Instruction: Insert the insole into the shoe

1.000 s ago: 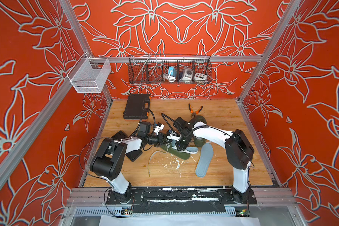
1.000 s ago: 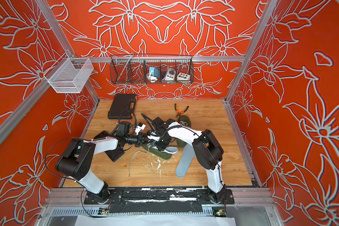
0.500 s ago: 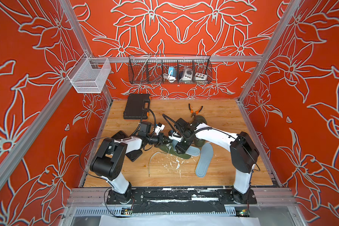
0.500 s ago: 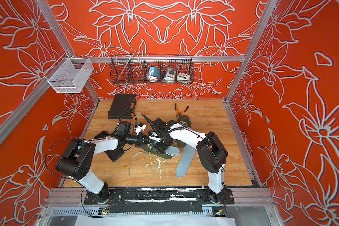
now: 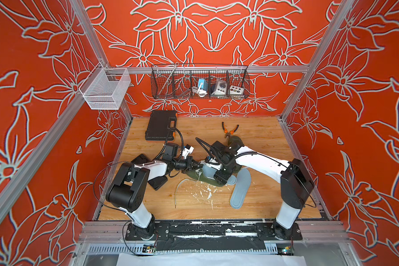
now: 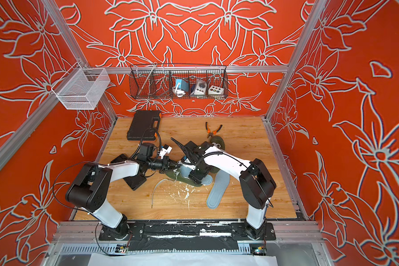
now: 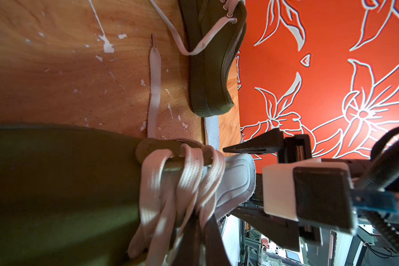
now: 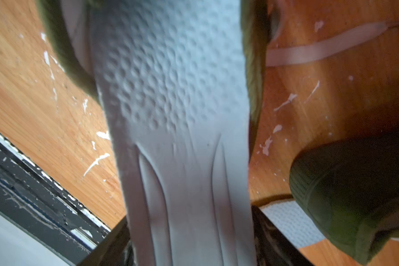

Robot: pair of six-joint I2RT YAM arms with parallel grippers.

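An olive-green canvas shoe [image 5: 192, 176] is seen lying near the middle of the scuffed wooden desk [image 5: 263, 147]; everything else is placed from it. A pale grey-blue foam insole [image 8: 177, 110] is found partly inside the shoe; its dimpled forepart is tucked under the collar, while its ribbed heel end is seen projecting from the opening (the ribbed underside is turned toward the right wrist camera). The right tool [image 5: 221, 177] is held at the shoe's heel end; its dark fingers [image 7: 258, 141] are spread, one on either side of the projecting heel of the insole; whether the pads touch its edges cannot be told. The left tool [image 5: 195, 164] is set against the shoe's laced front and is pressed together on the bunched pale pink flat laces [image 7: 189, 179]; one loose lace end is trailed across the desk away from the shoe. A second grey-blue insole [image 5: 241, 188] is laid flat just beside the shoe's heel, apart from both tools. A second olive-green shoe [image 7: 212, 69] is stood beyond the first, on the side away from the arm bases, and is largely hidden under the right arm in both top views; orange-handled pliers [image 5: 229, 129] are laid just past it.
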